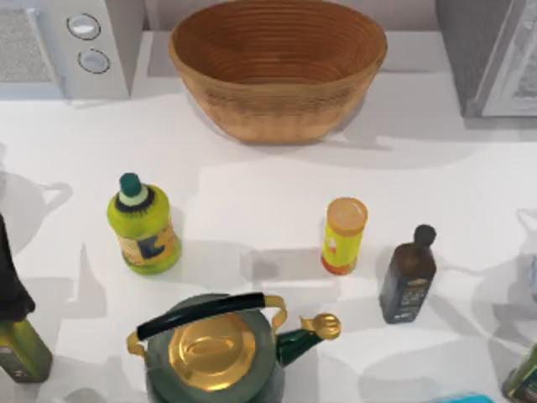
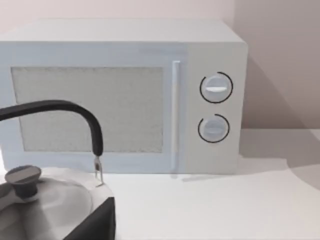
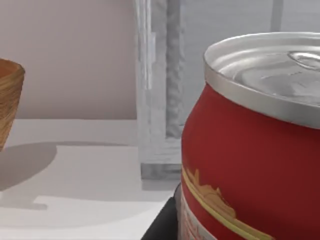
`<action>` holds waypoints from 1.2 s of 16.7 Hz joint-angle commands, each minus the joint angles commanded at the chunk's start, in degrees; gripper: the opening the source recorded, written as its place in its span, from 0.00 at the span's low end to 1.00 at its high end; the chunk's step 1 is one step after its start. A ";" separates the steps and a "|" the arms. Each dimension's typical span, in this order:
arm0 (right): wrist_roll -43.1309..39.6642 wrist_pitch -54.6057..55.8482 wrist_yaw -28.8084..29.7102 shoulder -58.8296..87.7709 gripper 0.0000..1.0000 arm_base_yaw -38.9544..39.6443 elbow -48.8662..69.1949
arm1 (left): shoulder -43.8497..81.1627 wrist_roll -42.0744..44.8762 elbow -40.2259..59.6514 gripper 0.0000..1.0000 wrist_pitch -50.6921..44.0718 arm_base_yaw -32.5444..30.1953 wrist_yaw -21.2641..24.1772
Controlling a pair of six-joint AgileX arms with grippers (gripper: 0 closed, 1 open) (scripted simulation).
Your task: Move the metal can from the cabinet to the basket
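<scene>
The metal can is red with a yellow-white label and a silver top, and it looms very close in the right wrist view. My right gripper is shut on it, with one dark finger against its side. Behind the can stands the grey speckled cabinet with its pale door frame, also seen at the back right of the table. The wicker basket sits at the back middle, and its rim shows beyond the can. A dark part of my left gripper lies low in the left wrist view.
A white microwave stands at the back left. A green bottle, a yellow tube, a dark bottle and a green kettle crowd the front. A grey kettle sits before the microwave.
</scene>
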 joint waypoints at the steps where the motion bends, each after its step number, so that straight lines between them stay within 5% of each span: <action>1: -0.07 0.37 0.60 0.99 0.00 1.11 1.05 | 0.00 0.00 0.00 1.00 0.00 0.00 0.00; 8: -1.91 7.67 12.79 23.96 0.00 14.97 23.34 | 0.00 0.00 0.00 1.00 0.00 0.00 0.00; 20: -0.71 22.07 36.83 98.51 0.00 34.99 83.45 | 0.00 0.00 0.00 1.00 0.00 0.00 0.00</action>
